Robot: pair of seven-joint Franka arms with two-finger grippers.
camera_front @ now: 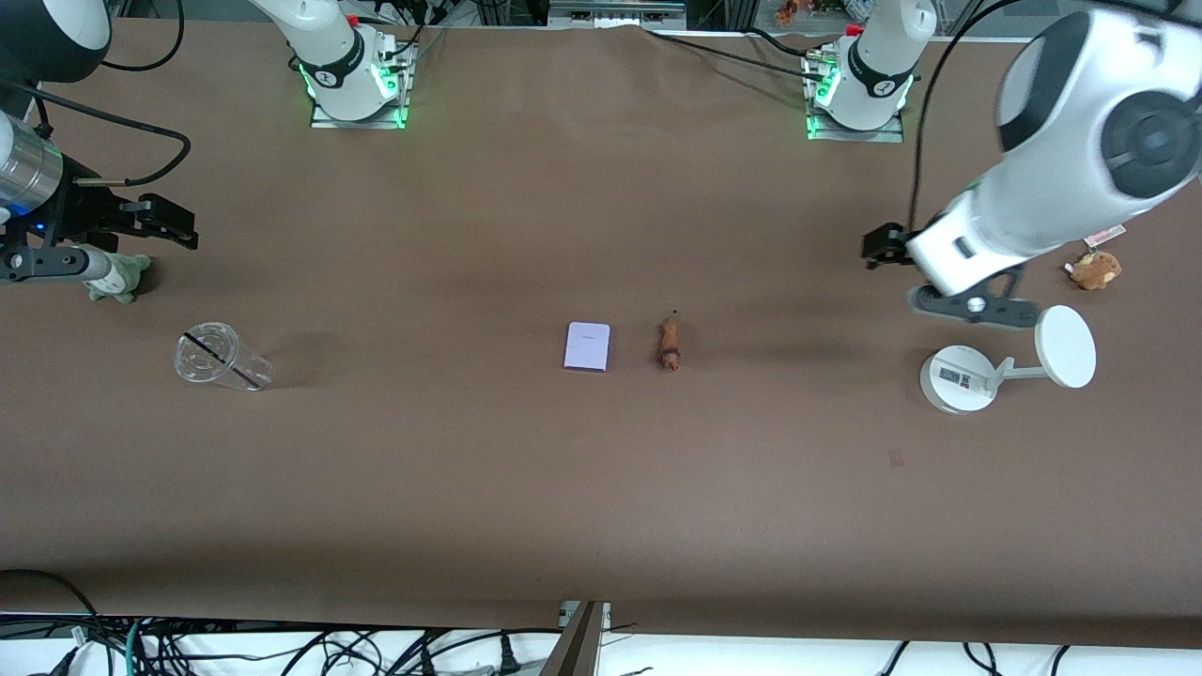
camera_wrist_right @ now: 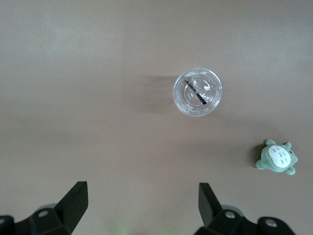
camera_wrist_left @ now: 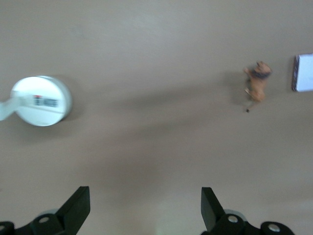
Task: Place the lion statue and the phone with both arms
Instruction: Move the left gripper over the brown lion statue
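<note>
The phone (camera_front: 588, 346), a pale lavender slab, lies flat at the table's middle. The lion statue (camera_front: 670, 344), a small orange-brown figurine, lies beside it toward the left arm's end. Both also show in the left wrist view, the lion statue (camera_wrist_left: 257, 83) and an edge of the phone (camera_wrist_left: 304, 72). My left gripper (camera_front: 887, 246) is in the air, open and empty (camera_wrist_left: 144, 196), over bare table between the lion statue and the white stand. My right gripper (camera_front: 160, 221) is in the air, open and empty (camera_wrist_right: 142, 193), near the green plush toy at the right arm's end.
A white round-based stand (camera_front: 958, 377) with a disc (camera_front: 1064, 345) and a brown plush with a tag (camera_front: 1094, 268) sit at the left arm's end. A clear lidded cup (camera_front: 221, 357) and a grey-green plush (camera_front: 117, 279) sit at the right arm's end.
</note>
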